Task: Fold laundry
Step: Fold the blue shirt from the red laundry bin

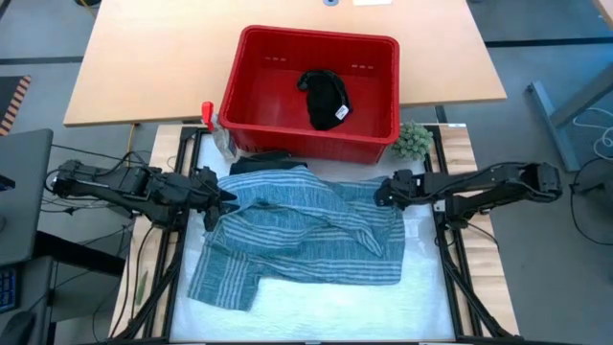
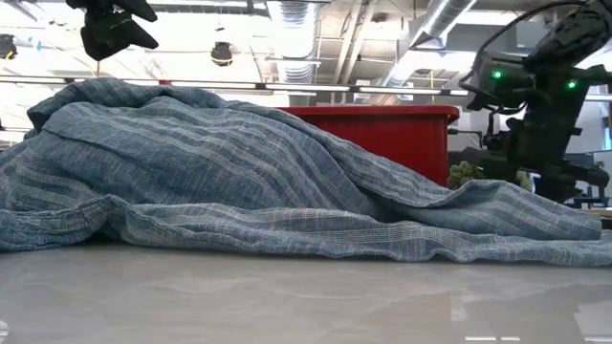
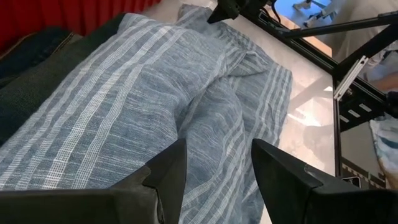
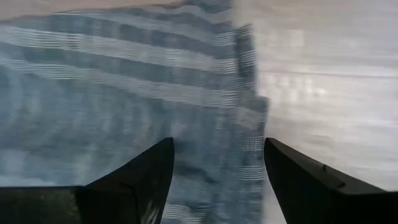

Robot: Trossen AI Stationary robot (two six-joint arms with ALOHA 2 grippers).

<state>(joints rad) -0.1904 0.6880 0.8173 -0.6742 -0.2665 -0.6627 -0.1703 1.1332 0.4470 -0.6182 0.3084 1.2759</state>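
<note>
While both claws gape over the striped shirt (image 1: 306, 230), no writing reads.

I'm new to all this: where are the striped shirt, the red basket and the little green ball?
striped shirt (image 1: 297, 230): high view, middle of the cloth.
red basket (image 1: 316, 134): high view, its front wall.
green ball (image 1: 414, 141): high view, its fuzzy middle.

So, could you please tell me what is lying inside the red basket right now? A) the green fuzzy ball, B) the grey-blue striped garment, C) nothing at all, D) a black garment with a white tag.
D: in the high view a black garment with a white tag lies inside the red basket, while the striped garment is spread on the table in front of it.
</note>
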